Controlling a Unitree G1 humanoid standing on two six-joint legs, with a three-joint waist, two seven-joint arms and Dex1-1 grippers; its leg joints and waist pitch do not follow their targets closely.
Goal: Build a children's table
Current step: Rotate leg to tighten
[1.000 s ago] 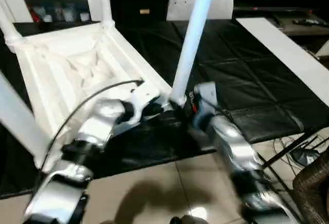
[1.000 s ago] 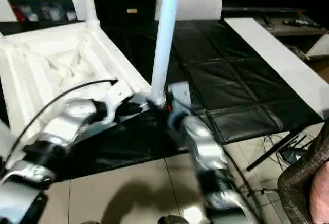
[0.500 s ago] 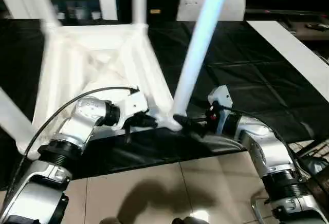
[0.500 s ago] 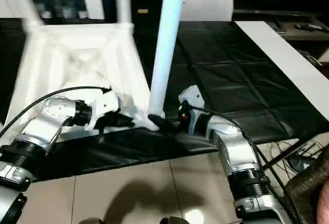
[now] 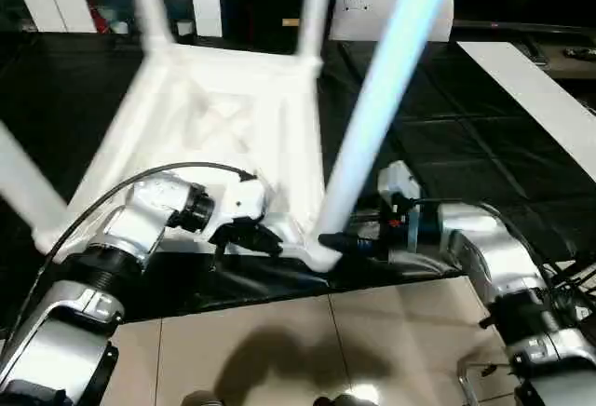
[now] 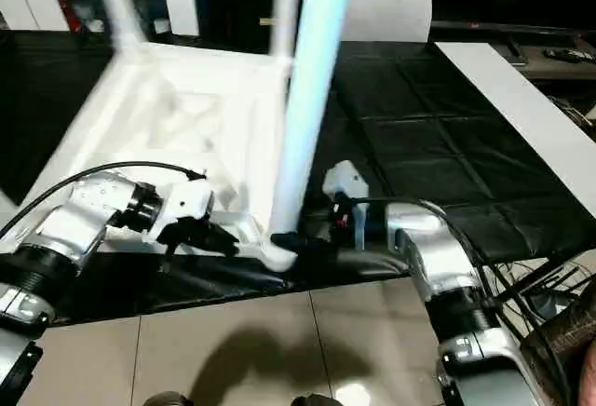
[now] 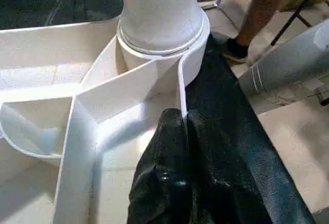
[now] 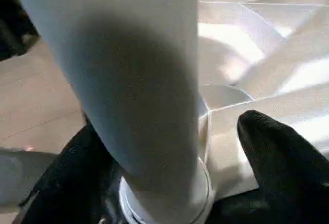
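The children's table lies upside down on a black mat, its white X-ribbed tabletop (image 5: 223, 117) facing up. A long white leg (image 5: 382, 99) stands in the near corner socket (image 5: 319, 257), and more legs rise from the other corners. My left gripper (image 5: 268, 240) is shut on the tabletop's thin rim wall just beside that socket, as the left wrist view's fingers (image 7: 172, 152) show. My right gripper (image 5: 333, 241) is open around the foot of the near leg (image 8: 128, 80). One black finger (image 8: 272, 152) stands apart from the leg, and the other is on its far side.
The black mat (image 5: 447, 145) ends just in front of the near corner, with tiled floor (image 5: 279, 350) beyond it. A flat white strip (image 5: 531, 89) lies at the right and a white pillow-like block (image 5: 372, 10) at the back. A person's leg (image 7: 262, 13) stands on the floor nearby.
The view has shifted. The tabletop has turned and its near corner sits closer to the mat's front edge. My right forearm has swung out to the right, jaws still at the leg's foot.
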